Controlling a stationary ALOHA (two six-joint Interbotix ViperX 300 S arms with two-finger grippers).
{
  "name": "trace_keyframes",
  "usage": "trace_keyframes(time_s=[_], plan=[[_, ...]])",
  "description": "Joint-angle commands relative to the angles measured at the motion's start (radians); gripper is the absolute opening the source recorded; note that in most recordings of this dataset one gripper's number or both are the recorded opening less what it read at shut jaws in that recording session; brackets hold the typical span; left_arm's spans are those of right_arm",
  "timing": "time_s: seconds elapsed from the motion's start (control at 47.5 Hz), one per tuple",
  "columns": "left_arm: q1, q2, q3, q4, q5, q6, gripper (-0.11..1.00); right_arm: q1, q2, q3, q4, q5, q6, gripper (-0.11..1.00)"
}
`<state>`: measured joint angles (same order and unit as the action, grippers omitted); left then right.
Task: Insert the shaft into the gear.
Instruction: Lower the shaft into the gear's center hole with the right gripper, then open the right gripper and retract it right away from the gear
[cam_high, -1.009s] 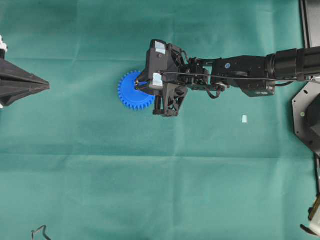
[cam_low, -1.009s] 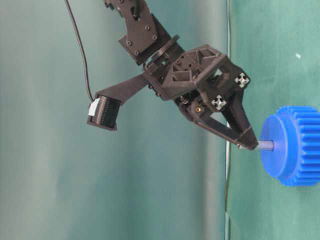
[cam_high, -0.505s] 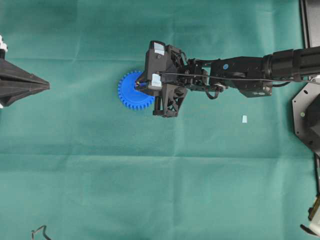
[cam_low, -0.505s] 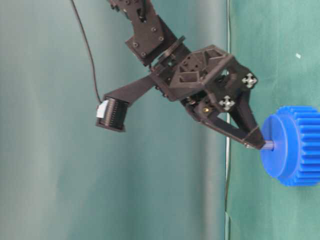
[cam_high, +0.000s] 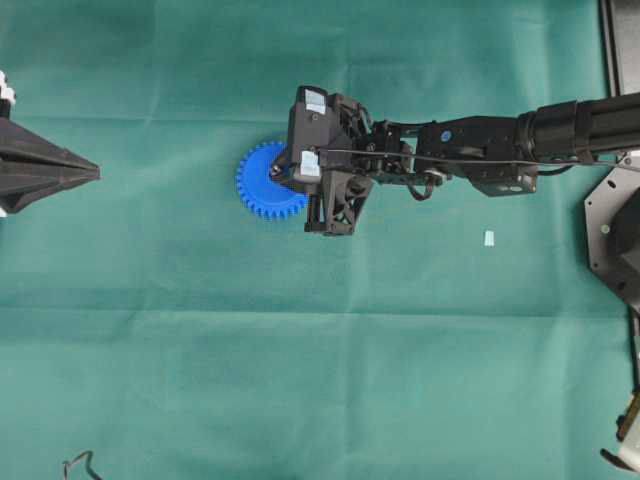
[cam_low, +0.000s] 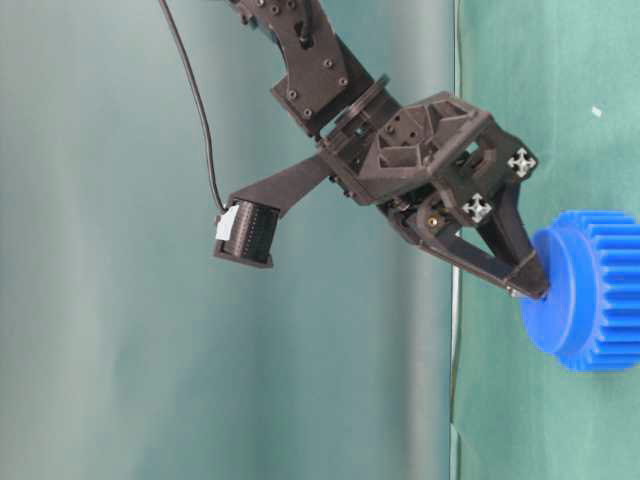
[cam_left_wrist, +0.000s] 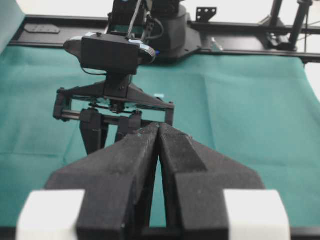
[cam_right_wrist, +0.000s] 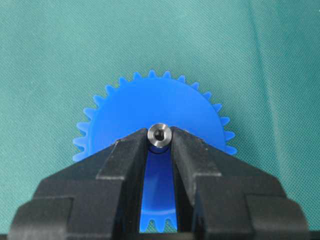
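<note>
Your right gripper (cam_right_wrist: 159, 141) is clamped on the thin silvery metal shaft (cam_right_wrist: 159, 134), which stands upright at the centre of the bright blue toothed plastic gear (cam_right_wrist: 165, 102) lying flat on the green cloth (cam_high: 300, 380). Your left gripper (cam_left_wrist: 159, 131) hangs closed and empty, well apart from them.

A green cloth (cam_high: 300, 380) covers the whole table, lying mostly flat with a few soft creases and fold lines running across it. A small pale scrap (cam_high: 489, 238) rests on the cloth toward the right of the overhead view. In the table-level view a plain teal backdrop (cam_low: 100, 300) stands behind the table. Along the far edge in the left wrist view runs a black metal frame (cam_left_wrist: 240, 50), with bright white light beyond it.
</note>
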<state>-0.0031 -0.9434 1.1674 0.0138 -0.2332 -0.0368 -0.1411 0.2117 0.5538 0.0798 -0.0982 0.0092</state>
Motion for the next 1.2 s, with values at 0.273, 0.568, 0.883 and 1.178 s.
trace_keyframes(time_s=[0.273, 0.568, 0.883, 1.178], plan=[[-0.002, 0.008, -0.025, 0.003, -0.005, -0.002, 0.0, -0.006, -0.012, -0.023, -0.002, -0.025, -0.002, 0.52], [-0.002, 0.008, -0.026, 0.003, 0.0, -0.002, 0.0, -0.006, -0.012, -0.023, 0.0, -0.043, -0.002, 0.9], [-0.002, 0.008, -0.026, 0.002, 0.0, -0.002, 0.0, -0.006, -0.074, -0.043, 0.0, -0.002, -0.002, 0.89], [-0.002, 0.005, -0.026, 0.002, 0.0, -0.002, 0.0, -0.006, -0.235, -0.044, -0.002, 0.081, -0.005, 0.89]])
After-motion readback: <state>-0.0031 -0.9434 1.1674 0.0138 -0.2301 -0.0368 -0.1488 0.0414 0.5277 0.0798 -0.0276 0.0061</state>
